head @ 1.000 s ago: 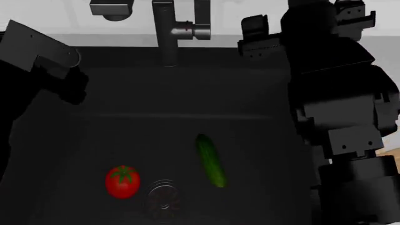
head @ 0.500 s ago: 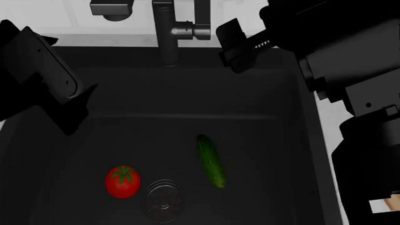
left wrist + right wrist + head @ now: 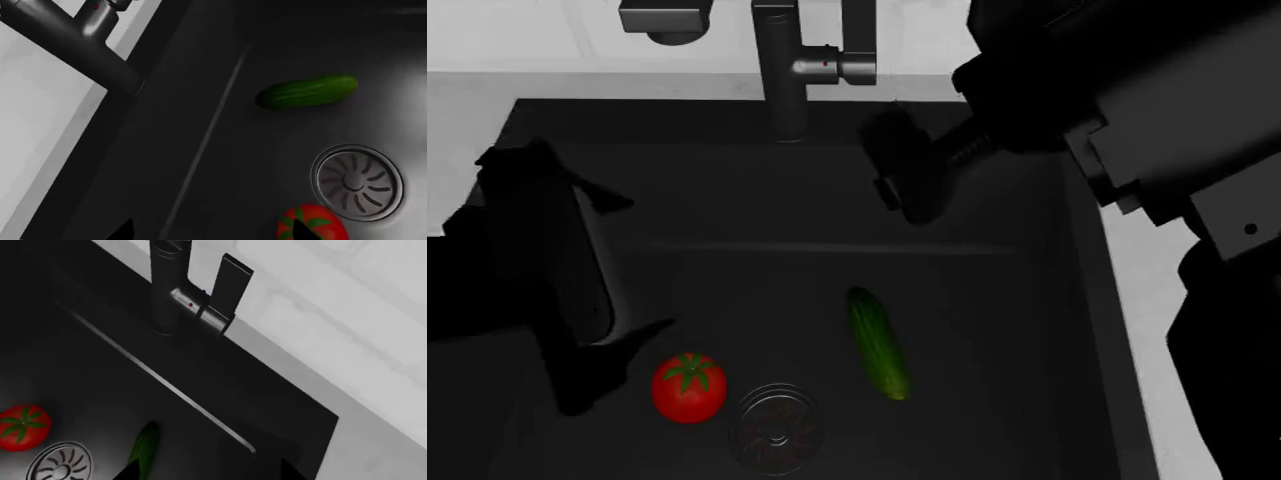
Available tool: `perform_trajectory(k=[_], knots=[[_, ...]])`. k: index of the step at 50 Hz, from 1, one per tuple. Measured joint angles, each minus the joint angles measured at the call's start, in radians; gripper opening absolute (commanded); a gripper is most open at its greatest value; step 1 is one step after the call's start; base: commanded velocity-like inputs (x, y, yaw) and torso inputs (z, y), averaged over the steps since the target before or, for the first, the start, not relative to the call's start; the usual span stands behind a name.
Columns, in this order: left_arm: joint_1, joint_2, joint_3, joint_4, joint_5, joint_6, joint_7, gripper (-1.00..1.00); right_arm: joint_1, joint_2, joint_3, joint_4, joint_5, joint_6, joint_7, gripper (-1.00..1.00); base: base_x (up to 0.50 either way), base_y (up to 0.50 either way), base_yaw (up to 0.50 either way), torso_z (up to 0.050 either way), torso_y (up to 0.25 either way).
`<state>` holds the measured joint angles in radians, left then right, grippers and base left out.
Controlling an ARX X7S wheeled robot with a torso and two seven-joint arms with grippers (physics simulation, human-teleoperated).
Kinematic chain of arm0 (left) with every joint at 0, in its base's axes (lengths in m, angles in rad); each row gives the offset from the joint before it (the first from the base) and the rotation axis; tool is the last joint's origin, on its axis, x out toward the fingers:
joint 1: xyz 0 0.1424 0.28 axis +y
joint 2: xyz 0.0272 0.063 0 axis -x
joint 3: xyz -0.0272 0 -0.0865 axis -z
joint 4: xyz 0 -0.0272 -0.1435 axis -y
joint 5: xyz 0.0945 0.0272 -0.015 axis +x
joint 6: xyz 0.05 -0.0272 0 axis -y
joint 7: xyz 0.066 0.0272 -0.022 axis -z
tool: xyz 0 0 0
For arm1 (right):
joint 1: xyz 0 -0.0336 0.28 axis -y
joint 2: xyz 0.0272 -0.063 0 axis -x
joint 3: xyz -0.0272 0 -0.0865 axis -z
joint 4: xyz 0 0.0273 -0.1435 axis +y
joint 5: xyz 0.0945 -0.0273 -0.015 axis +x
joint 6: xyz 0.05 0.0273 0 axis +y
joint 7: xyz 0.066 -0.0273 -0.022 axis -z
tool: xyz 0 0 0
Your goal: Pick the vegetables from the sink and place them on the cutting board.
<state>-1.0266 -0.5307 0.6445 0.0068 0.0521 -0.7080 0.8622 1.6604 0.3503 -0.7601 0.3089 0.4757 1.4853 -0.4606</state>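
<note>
A: Head view, quick pass. Deep matte black rectangular sink (image 3: 827,200) fills it, dark grey metal faucet (image 3: 794,65) at the back rim, pale grey table (image 3: 467,85) around it.

B: Vegetables?

A: Both on the sink floor. Small glossy red tomato with green star stem (image 3: 689,387) sits just beside the round metal drain (image 3: 778,425), on that view's left side of it. Slim dark-green cucumber (image 3: 878,342) lies on the drain's other side, near but not touching, apart from the tomato.

B: Left hand?

A: Left hand (image 3: 594,355) is down inside the sink, close to the tomato. Fingers point toward the floor, no contact visible. Left wrist view shows two dark fingertips (image 3: 299,231) at the frame edge, well apart, so it's spread wide, holding nothing. One tip overlaps the tomato (image 3: 312,222) in that picture; can't tell if it touches.

B: Right hand?

A: Right hand (image 3: 901,180) hangs over the sink's rear part, near the faucet, clear of the cucumber. Right wrist view catches two tips (image 3: 130,471) only at the frame edge, set wide apart, nothing between them. Cucumber (image 3: 144,445), tomato (image 3: 23,426), drain (image 3: 60,462) all show there on the floor.

B: Cutting board?

A: Not visible in any view.
</note>
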Motion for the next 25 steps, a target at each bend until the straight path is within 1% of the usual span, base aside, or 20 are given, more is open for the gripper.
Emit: perform_trajectory(k=[9,25], knots=[[-0.007,-0.012,0.052,0.034,-0.002,-0.007,0.059,1.0,-0.004,0.025,-0.042,-0.051,0.048,0.042,-0.017,1.0,0.0,0.0,0.0,0.0,0.0],[0.003,-0.018,0.085,0.077,-0.027,-0.022,0.114,1.0,0.003,0.058,-0.093,-0.088,0.137,0.067,0.008,1.0,0.0,0.0,0.0,0.0,0.0]])
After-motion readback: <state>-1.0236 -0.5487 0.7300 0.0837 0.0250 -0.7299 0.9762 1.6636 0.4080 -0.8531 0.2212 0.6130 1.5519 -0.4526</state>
